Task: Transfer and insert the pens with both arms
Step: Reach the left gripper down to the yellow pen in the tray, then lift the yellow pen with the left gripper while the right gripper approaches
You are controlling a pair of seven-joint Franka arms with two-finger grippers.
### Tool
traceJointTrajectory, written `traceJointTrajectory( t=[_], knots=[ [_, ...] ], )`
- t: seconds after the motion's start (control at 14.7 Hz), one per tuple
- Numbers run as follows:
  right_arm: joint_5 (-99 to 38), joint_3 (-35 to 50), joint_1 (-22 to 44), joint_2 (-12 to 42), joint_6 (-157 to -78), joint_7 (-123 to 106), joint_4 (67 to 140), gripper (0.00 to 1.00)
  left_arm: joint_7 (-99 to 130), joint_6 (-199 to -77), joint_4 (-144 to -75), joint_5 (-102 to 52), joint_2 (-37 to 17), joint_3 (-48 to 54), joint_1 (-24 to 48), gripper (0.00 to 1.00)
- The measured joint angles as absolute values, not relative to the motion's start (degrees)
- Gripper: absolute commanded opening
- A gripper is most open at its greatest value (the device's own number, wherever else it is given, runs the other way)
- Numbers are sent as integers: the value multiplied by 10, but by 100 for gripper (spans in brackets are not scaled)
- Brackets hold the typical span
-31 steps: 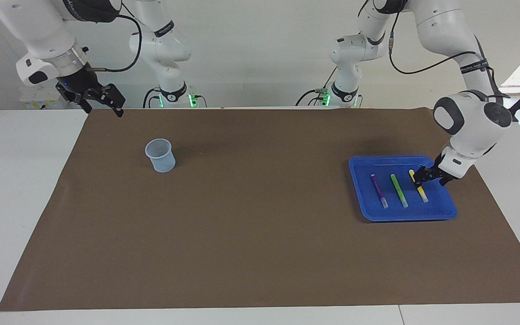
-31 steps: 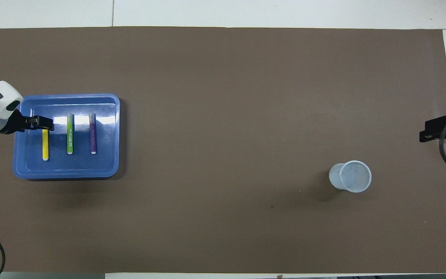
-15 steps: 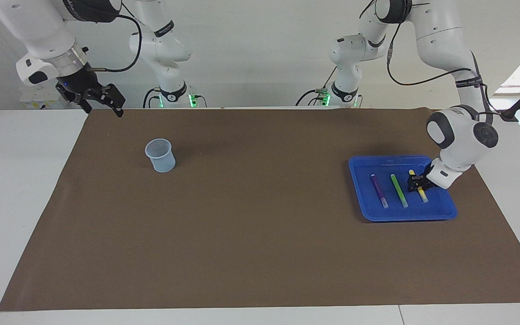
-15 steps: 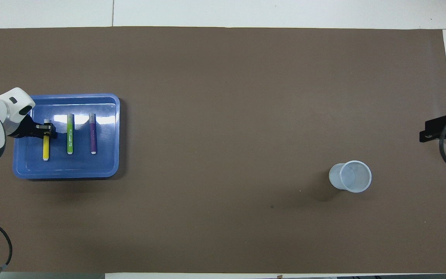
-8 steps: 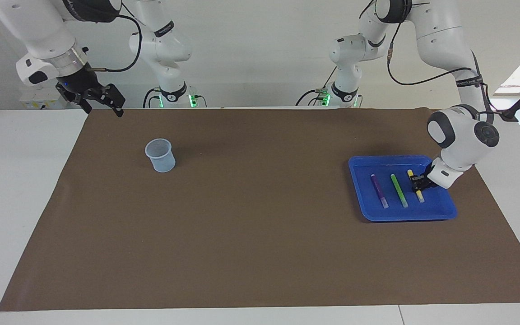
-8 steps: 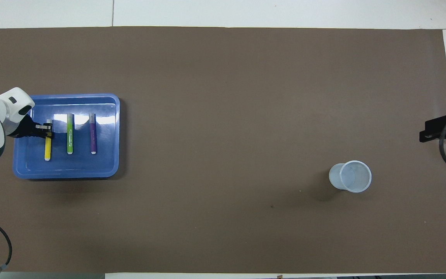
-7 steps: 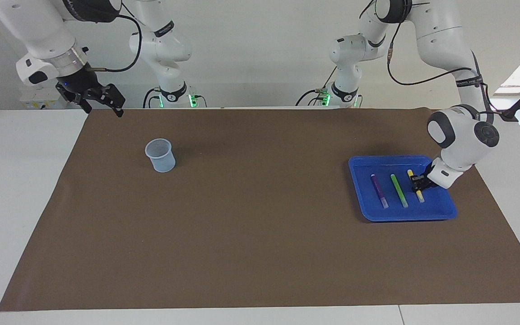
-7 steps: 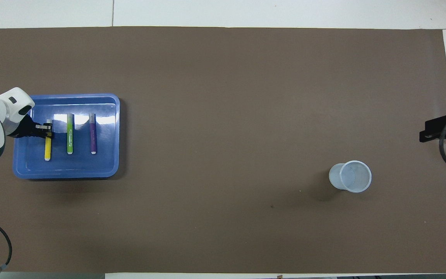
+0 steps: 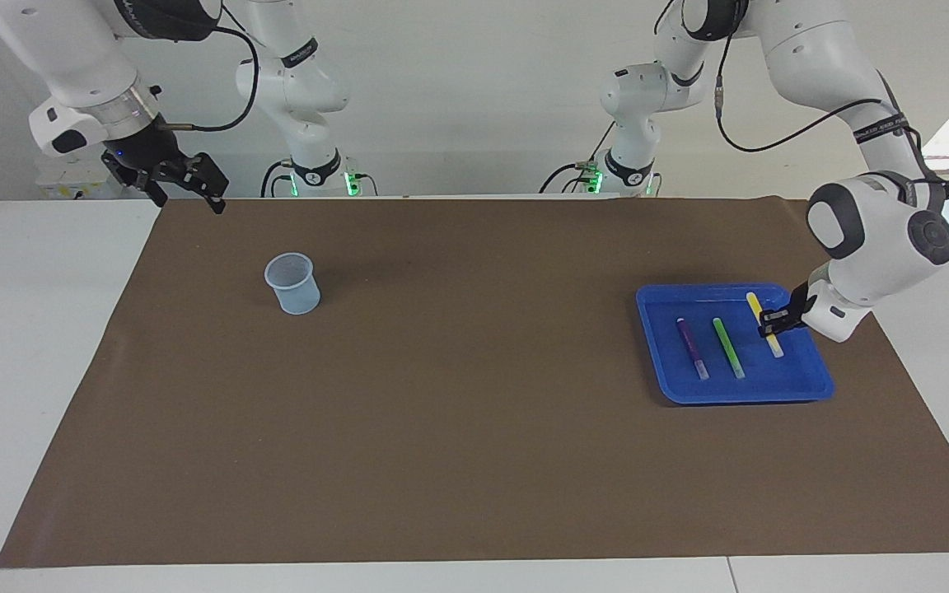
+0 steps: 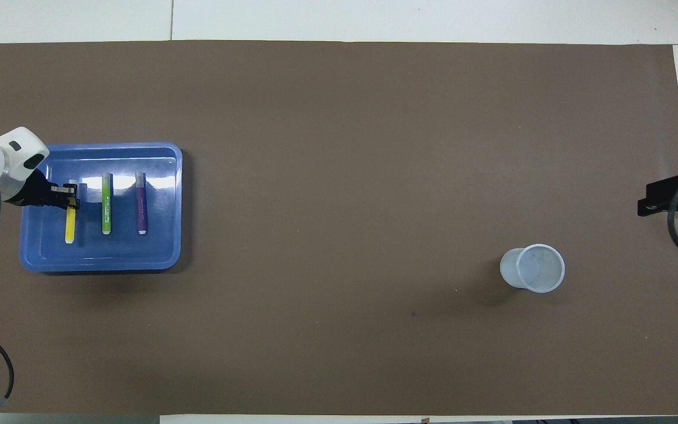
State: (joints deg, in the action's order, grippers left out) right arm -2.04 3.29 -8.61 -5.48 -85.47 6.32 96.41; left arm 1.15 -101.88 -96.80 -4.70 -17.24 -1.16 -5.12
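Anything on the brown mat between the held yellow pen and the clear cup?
Nothing visible: the left tool grips the slim yellow marker pen over the blue plastic tray; bare mat leads to the clear plastic cup.

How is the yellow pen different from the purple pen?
The yellow pen is clamped in the left gripper over the blue tray; the purple pen lies loose in the tray, untouched. The yellow pen is at the tray's outer edge; the purple pen is the one toward the cup. Both are slim, with pale ends.
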Motion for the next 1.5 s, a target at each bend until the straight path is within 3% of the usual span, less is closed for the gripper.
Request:
traceJointTrajectory(
  t=[0.27, 0.55, 0.75, 1.09, 1.5],
  knots=[
    [-20, 33, -86, -55, -855, 63, 964, 100, 216, -889, -906, -138, -133, -7, -26, 0],
    [-28, 39, -71, -55, -854, 63, 964, 100, 473, -830, -904, -232, -70, -4, 24, 0],
    [-108, 39, -61, -55, -854, 64, 964, 100, 658, -822, -913, -313, -38, -1, 69, 0],
    [-293, 31, -67, -55, -828, 81, 965, 100, 829, -859, -977, -473, -11, 0, 124, 0],
    [-415, 65, -68, -68, -843, 198, 960, 100, 928, -1063, -1114, -585, 48, 2, 235, 0]
  ],
)
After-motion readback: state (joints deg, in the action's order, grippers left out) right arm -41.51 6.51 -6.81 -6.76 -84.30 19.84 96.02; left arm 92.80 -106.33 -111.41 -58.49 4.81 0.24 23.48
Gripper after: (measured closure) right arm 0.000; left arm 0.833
